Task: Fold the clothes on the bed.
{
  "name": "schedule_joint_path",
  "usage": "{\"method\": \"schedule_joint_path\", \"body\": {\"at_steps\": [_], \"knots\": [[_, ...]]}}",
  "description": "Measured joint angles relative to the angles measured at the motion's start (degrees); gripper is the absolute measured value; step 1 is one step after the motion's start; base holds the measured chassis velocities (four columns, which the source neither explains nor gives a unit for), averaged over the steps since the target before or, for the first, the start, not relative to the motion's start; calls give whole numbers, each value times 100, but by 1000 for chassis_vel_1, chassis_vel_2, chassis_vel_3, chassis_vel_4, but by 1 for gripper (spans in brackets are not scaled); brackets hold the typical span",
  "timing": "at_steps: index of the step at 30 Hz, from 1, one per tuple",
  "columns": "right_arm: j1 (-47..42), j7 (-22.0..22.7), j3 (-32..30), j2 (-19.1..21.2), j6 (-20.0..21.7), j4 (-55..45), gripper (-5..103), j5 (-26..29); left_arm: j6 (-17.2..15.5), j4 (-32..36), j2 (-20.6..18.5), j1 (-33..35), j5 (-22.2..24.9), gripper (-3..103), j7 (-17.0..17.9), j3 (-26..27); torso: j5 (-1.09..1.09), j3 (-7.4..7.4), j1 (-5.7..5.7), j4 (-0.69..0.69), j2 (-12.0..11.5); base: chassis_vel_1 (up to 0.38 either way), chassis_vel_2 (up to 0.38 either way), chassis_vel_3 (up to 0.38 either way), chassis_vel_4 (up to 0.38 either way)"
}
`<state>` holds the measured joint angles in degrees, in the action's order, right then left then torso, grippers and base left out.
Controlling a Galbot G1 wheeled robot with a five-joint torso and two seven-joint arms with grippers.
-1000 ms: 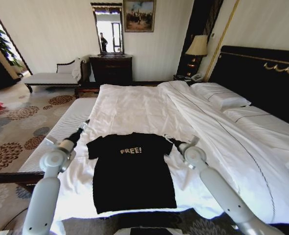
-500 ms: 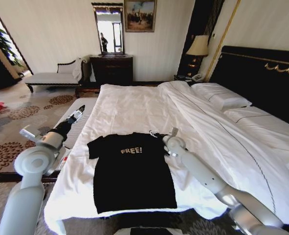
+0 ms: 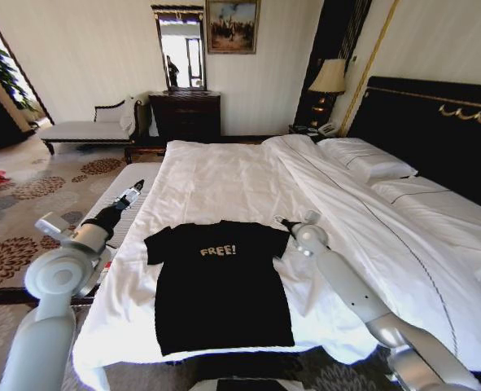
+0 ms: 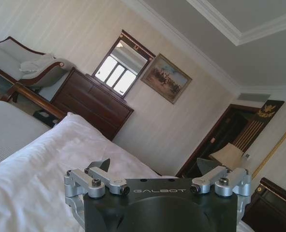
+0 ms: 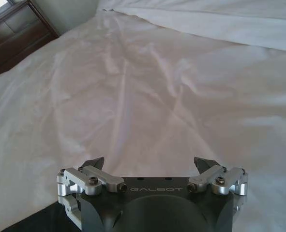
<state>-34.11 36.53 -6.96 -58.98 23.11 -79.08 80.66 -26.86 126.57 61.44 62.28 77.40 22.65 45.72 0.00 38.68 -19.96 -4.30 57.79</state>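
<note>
Black "FREE!" T-shirt (image 3: pixel 220 285) flat on bed (image 3: pixel 224 175); left gripper (image 3: pixel 133 192) and right gripper (image 3: pixel 282 221) both spread, empty, flanking it.

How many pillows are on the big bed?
2 that I can make out, both white, lying side by side against the black headboard of the bed: one pillow farther off, another pillow nearer. More may be hidden past the picture's edge.

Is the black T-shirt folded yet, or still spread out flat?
Spread flat. The black T-shirt lies face up on the bed, both sleeves out and the FREE! lettering showing. The left gripper and right gripper, both open, hold nothing.
</note>
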Motion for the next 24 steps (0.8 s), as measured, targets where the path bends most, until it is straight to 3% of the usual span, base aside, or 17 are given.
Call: {"method": "schedule_joint_path", "body": {"at_steps": [12, 17, 20, 22, 24], "knots": [[56, -292, -127, -220, 224, 720, 100, -25, -7, -33, -37, 7, 54, 100, 5, 35, 0, 0, 0, -2, 0, 0, 0, 0, 0], [-30, -273, -141, -178, 221, 426, 85, 126, -7, -32, -27, 39, 26, 100, 5, 34, -1, 0, 0, -1, 0, 0, 0, 0, 0], [-125, -212, -147, -153, 237, 167, 68, 221, -7, 5, -25, 84, 16, 100, 7, 44, -1, 0, 1, -1, 0, 0, 0, 0, 0], [-143, -205, -147, -150, 242, 128, 68, 226, -7, 18, -26, 102, 12, 100, 9, 54, 0, 0, 0, -1, 0, 0, 0, 0, 0], [-156, -198, -137, -146, 257, 98, 57, 219, -7, 56, -34, 140, 11, 100, 16, 74, -1, 0, 1, -1, 0, 0, 0, 0, 0]]}}
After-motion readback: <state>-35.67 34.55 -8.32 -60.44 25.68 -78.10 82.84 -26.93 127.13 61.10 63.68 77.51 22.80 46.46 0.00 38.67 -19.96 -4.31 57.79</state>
